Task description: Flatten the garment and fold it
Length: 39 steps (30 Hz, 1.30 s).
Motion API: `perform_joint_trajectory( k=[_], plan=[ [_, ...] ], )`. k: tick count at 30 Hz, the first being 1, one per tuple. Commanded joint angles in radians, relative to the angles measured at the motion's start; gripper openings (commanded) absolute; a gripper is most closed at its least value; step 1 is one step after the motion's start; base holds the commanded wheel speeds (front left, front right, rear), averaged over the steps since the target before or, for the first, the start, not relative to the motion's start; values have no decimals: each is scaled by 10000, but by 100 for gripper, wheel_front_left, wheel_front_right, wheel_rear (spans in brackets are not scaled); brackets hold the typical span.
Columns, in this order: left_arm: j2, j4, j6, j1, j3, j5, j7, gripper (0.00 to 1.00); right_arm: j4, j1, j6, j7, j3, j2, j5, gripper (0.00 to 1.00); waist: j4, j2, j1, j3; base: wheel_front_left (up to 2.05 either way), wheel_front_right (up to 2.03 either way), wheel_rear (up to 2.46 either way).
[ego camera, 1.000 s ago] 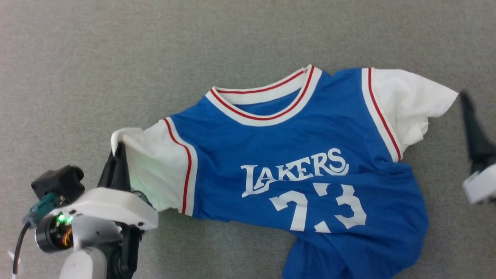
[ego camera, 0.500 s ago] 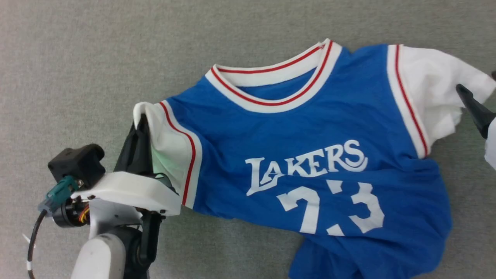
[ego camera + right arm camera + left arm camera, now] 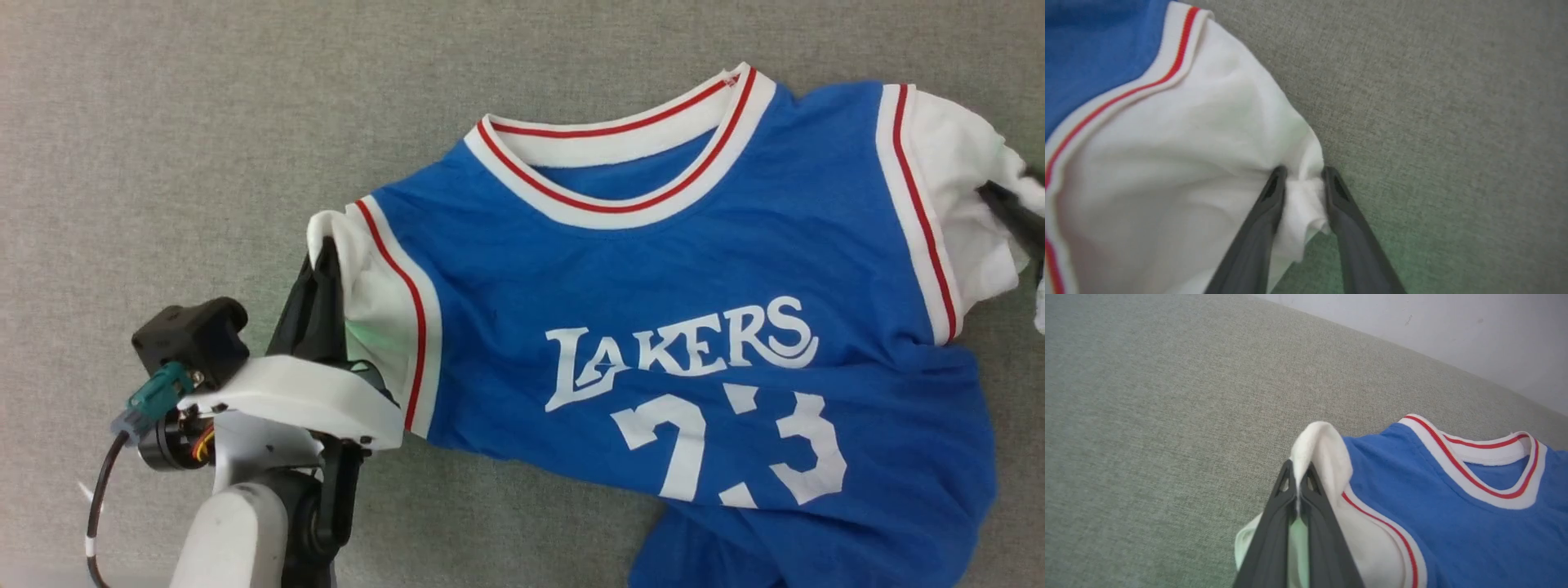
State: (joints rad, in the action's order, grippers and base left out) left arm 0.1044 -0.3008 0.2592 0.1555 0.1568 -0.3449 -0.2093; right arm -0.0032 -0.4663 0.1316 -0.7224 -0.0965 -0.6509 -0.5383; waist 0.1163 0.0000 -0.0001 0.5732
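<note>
Head view: the garment [image 3: 678,269] lies chest-up on the grey cloth surface [image 3: 163,122], from centre toward 3 o'clock. The left hand [image 3: 325,261], at 8 o'clock, pinches its white sleeve.

Left wrist view: at 6 o'clock, the fingers are pressed together on the sleeve edge.

Right wrist view: the right hand [image 3: 1304,175], at 6 o'clock, is spread and straddles bunched white sleeve.

Everything here rests on a broad grey-green woven surface [image 3: 204,122], flat and even as far as I can see. Directly on it lies one blue jersey [image 3: 694,269], chest upward with its white lettering and number showing, the neckline [image 3: 620,163] toward the far side. The chest lies fairly smooth, but the lower hem [image 3: 816,539] is rumpled and bunched on the right, the right sleeve [image 3: 951,163] is crumpled, and the left sleeve [image 3: 371,310] stands peaked up off the surface rather than lying flat.
</note>
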Motion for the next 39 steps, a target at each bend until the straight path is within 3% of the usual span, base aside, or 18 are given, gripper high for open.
perform_joint_trajectory(
  k=[1,8,17,23,32,39],
  plan=[
    [-6,84,26,212,3,-54,61,0,668,480,-9,-568,-300,338,-155,0,-53,0,1,-138,0,0,0],
    [64,284,-38,209,-51,-201,53,0,872,659,-9,-371,150,803,-205,0,-200,0,1,-710,0,0,0],
    [272,163,-429,640,-59,-427,160,0,41,387,-9,2312,1405,2467,1,0,-540,0,1,-2375,0,0,0],
    [502,176,-783,2109,-15,-415,16,0,-699,-257,-9,3274,1695,3189,450,0,-794,0,1,-3505,0,0,0],
    [818,1336,-1169,4788,-15,-299,-318,0,-1052,-1915,-9,3159,1195,3462,936,0,-1025,0,1,-4338,0,0,0],
    [1141,2959,-1383,7548,38,-73,-988,0,-274,-4226,-9,2908,754,3654,1233,0,-1203,0,1,-4605,0,0,0]
  ],
)
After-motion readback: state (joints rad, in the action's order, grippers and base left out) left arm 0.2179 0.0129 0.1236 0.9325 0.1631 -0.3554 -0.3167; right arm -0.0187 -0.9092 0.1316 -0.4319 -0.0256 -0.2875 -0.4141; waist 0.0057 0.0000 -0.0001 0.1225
